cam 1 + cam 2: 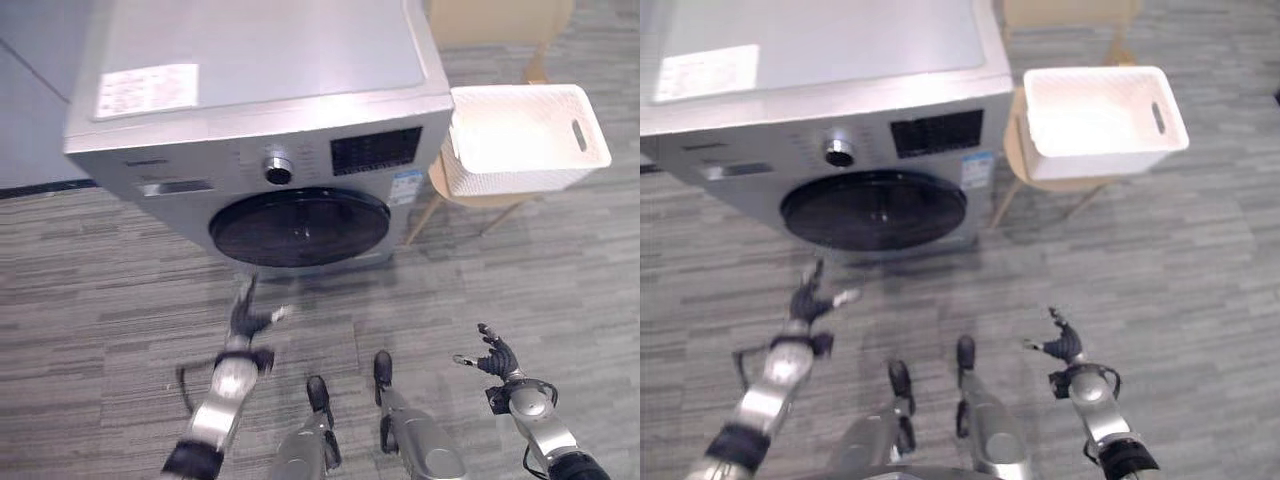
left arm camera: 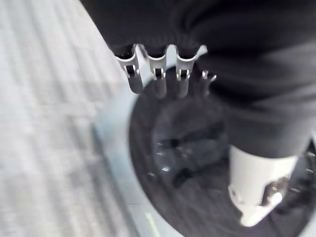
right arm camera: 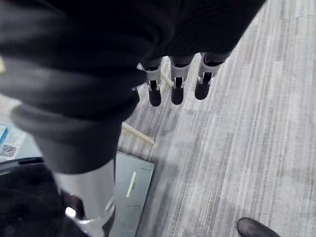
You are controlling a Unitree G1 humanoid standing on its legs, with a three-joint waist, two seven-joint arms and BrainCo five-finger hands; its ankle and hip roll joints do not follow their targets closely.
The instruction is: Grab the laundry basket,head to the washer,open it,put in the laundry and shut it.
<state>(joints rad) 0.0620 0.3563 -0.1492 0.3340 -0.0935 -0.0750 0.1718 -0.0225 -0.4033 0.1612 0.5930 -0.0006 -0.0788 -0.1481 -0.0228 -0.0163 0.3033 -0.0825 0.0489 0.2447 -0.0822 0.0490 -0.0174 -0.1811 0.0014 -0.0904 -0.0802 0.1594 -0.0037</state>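
Observation:
A silver front-loading washer stands ahead, its round dark door shut. In the left wrist view the door glass is close, with dark shapes behind it. My left hand is raised just below the door, fingers straight and open, holding nothing. The white laundry basket rests on a wooden chair to the right of the washer; its inside looks white. My right hand hangs low at the right over the floor, fingers relaxed and empty.
The wooden chair under the basket stands close against the washer's right side. The chair's light wooden backrest is behind the basket. A grey wall runs at the left. Grey plank floor lies in front.

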